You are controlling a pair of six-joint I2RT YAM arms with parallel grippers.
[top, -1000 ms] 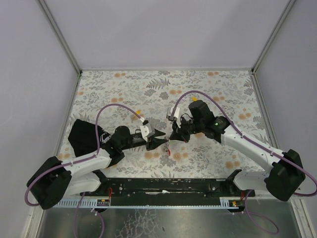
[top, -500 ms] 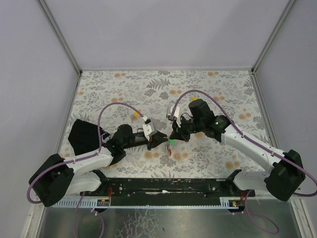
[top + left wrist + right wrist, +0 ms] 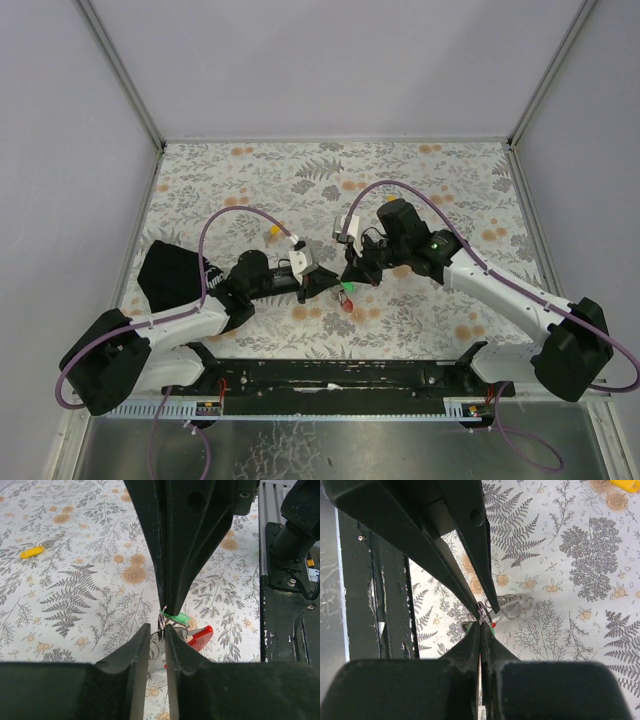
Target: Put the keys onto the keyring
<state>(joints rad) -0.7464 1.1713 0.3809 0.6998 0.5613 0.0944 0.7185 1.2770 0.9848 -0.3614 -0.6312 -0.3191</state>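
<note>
The red keyring hangs just above the mat between both arms. Its red fob and thin wire ring show in the left wrist view. My left gripper has its jaws drawn in to a narrow slot, with the wire ring pinched at their tips. My right gripper is shut on the wire ring, tip to tip with the left gripper. Green shows on both sides of the right gripper's tips. Two yellow keys lie on the mat.
A black pouch lies on the floral mat beside the left arm. A black rail runs along the near edge. Grey walls close in the mat on three sides. One yellow key lies far left in the left wrist view.
My left gripper stayed at the wire ring and narrowed its jaws. The green key came into sight at my right gripper's tips. The right arm barely shifted.
</note>
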